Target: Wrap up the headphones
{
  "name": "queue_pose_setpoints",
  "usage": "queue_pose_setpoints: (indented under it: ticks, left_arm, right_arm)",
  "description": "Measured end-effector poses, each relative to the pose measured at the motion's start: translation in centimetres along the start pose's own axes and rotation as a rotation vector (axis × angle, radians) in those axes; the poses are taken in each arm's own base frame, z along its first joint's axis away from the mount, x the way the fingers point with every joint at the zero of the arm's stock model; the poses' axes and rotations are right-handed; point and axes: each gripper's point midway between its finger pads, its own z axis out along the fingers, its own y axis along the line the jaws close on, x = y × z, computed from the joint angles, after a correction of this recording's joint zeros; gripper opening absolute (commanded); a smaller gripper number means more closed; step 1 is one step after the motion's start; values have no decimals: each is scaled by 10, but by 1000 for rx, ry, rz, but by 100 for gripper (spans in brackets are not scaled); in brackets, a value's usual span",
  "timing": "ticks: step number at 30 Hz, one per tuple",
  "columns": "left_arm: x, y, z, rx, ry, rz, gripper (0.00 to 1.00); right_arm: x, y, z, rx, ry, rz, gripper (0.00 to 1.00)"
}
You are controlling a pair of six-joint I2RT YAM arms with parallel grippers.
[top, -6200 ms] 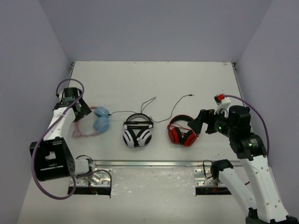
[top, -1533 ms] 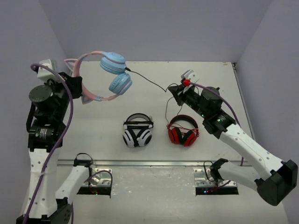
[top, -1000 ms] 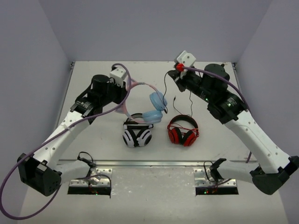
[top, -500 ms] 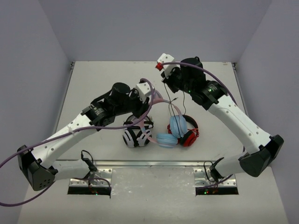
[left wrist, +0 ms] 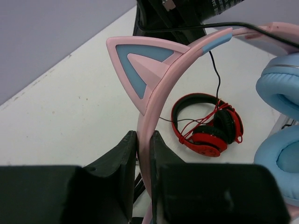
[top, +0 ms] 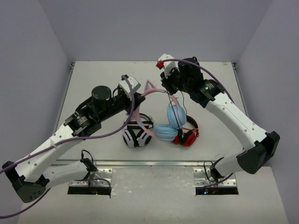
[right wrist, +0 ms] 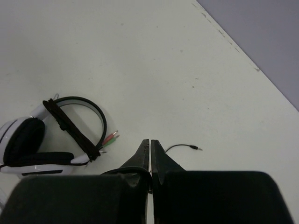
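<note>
Possibly the blue cups (top: 170,122) would catch on the red set (top: 188,136) under them, as the left gripper (left wrist: 144,136) clamped the headphones (top: 164,130) by the band (left wrist: 156,91) and the right gripper (right wrist: 150,142) pinched the cable (right wrist: 182,146).

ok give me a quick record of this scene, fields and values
left gripper: shut on the pink headband, just below a cat ear
right gripper: shut, apparently pinching the black cable
headphones: held off the table, blue ear cups hanging down
white-and-black headphones: lying on the table
red-and-black headphones: on the table, partly hidden by the ear cups in the top view
wrap: no coils visible yet
</note>
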Motion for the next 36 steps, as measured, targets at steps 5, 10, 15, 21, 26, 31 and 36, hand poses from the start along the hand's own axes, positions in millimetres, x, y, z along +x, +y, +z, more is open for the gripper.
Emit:
queue_pose_setpoints:
  ticks: [5,10,15,21,26,31,36]
  left_arm:
    - [-30,6,-26,-47,-117,-8,0]
    - [-60,8,-47,-74,-242,-41,0]
    - [-97,1,-64,-50,-393,-96,1]
    - [-142,2,-86,-48,-576,-179,0]
    - [-167,19,-100,-134,-655,-249,0]
    - [-190,35,-112,-206,-720,-321,0]
    - [-204,56,-119,-315,-762,-393,0]
  right_arm:
    - [-10,3,-8,-79,-75,88,1]
    - [-37,17,-16,-169,-186,117,7]
    - [-51,36,-21,-278,-294,154,18]
    - [-68,60,-23,-429,-427,216,18]
    - [-85,71,-24,-518,-526,249,31]
    - [-85,74,1,-558,-539,292,31]
    - [-77,85,28,-607,-521,335,21]
